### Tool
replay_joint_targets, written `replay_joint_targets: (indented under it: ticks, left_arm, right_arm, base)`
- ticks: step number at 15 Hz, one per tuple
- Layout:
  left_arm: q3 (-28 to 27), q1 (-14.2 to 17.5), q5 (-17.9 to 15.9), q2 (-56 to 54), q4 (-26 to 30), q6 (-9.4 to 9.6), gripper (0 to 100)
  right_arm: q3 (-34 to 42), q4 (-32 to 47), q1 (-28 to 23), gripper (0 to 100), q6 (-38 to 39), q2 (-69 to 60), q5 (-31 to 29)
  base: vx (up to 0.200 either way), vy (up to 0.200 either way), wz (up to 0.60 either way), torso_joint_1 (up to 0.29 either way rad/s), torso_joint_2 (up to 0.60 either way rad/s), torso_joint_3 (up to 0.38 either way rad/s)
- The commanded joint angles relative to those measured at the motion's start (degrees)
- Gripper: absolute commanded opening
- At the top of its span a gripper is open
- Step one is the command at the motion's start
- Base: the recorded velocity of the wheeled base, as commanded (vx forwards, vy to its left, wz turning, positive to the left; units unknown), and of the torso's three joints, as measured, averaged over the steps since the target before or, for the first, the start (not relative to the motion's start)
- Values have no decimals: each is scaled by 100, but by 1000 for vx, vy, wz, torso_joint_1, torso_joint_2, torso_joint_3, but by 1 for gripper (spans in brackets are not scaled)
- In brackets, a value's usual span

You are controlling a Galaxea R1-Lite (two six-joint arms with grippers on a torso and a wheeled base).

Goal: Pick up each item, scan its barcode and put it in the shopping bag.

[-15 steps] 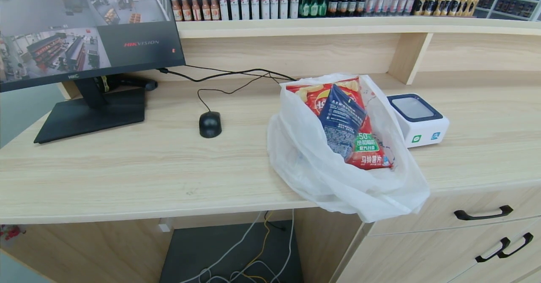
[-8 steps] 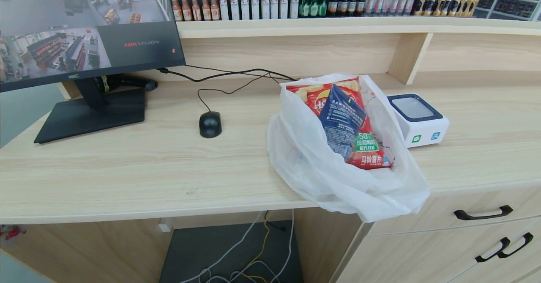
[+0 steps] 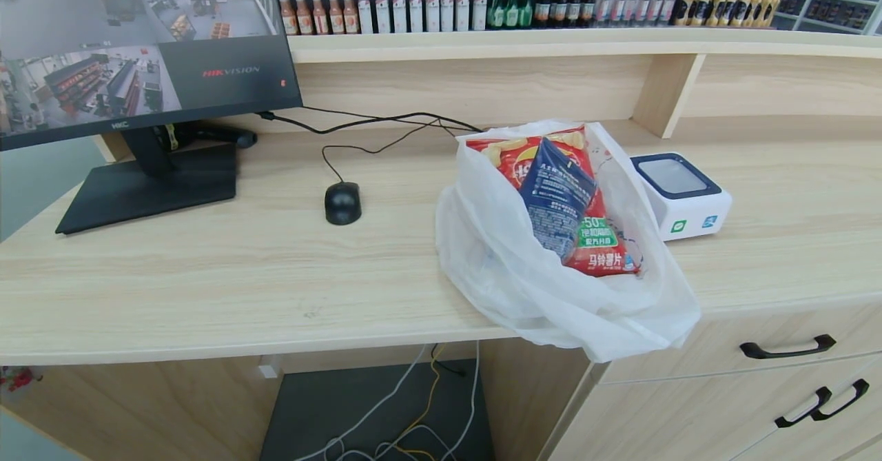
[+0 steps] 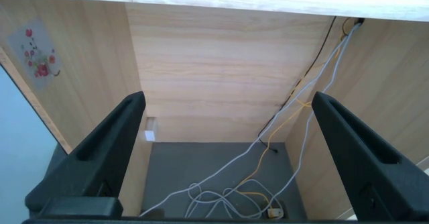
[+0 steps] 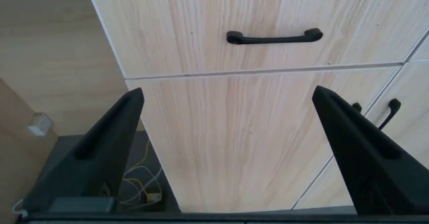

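A white plastic shopping bag (image 3: 551, 289) lies open on the wooden counter (image 3: 241, 275), hanging a little over its front edge. Inside it rest a red chip packet (image 3: 606, 254) and a dark blue packet (image 3: 558, 192) on top of it. Just right of the bag stands the white barcode scanner (image 3: 682, 196) with a dark-rimmed window. My left gripper (image 4: 228, 103) is open below the counter, facing the knee space with its cables. My right gripper (image 5: 228, 100) is open too, held low in front of the drawer fronts.
A monitor (image 3: 131, 54) on a black stand occupies the counter's left, a black mouse (image 3: 342, 202) sits mid-counter with its cable running back. A raised shelf (image 3: 551, 41) carries a row of bottles. Drawers with black handles (image 3: 789, 347) lie under the right side.
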Motion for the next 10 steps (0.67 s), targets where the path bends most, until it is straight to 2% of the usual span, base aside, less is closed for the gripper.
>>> replay_joint_targets:
  ticks: [1,10]
  left_arm:
    - [0,0,1,-2,9,-6,100]
    - [0,0,1,-2,9,3,100]
  right_arm:
    - [-4,-4,4,100,-14,6,4]
    - [-4,-4,4,100,-5,6,4]
  base:
    - [0,-200,0,2,-7,7]
    - [0,-200,0,5,4,4]
